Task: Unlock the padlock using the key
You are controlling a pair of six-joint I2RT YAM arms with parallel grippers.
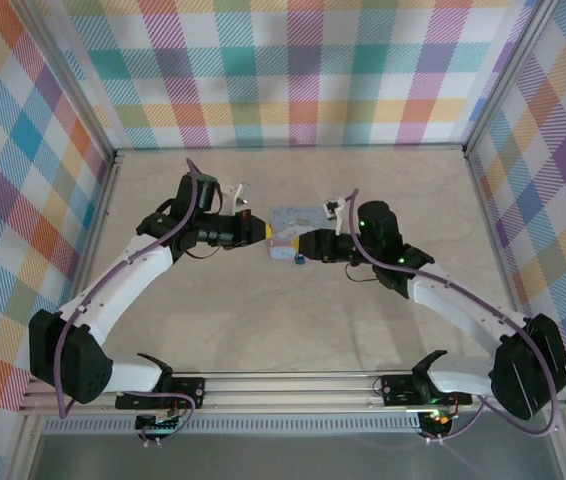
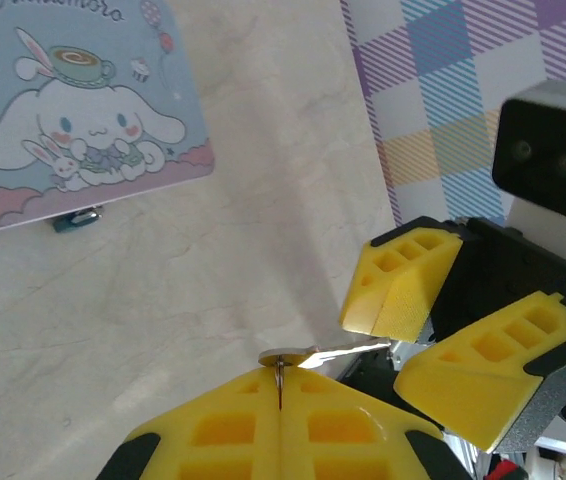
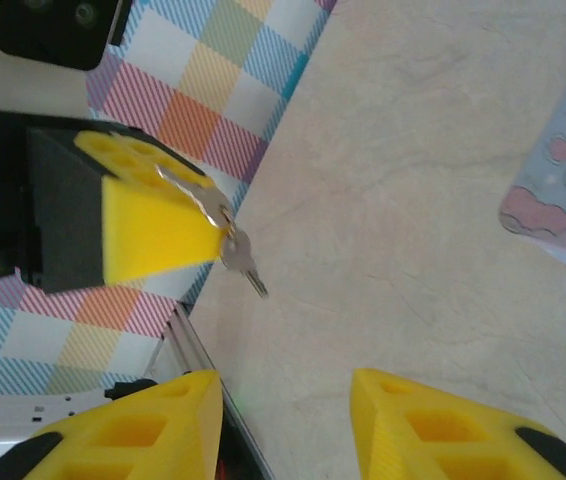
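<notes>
The key (image 3: 242, 260) is in hand, pinched in the clenched left gripper (image 2: 280, 378) just off the tin (image 2: 73, 100), but nothing looks unlocked yet. The padlock (image 2: 75, 217) lies ungrasped just beside the tin's edge, and the right gripper (image 3: 283, 380), high above the tin, has its jaws apart and empty, so seizing the lock and inserting the key are left to do

The tin (image 2: 73, 110) is pastel blue with pink clouds and a white long-eared cartoon figure, and the padlock (image 2: 75, 218) is teal with dark metal. The key (image 3: 243, 262) is silvery grey; the left gripper (image 2: 279, 388) and right gripper (image 3: 285, 390) are bright yellow on black. The table (image 1: 293, 320) is pale beige, faintly marbled, and the walls (image 1: 293, 60) are plaid in pink, teal, yellow, orange and purple.
</notes>
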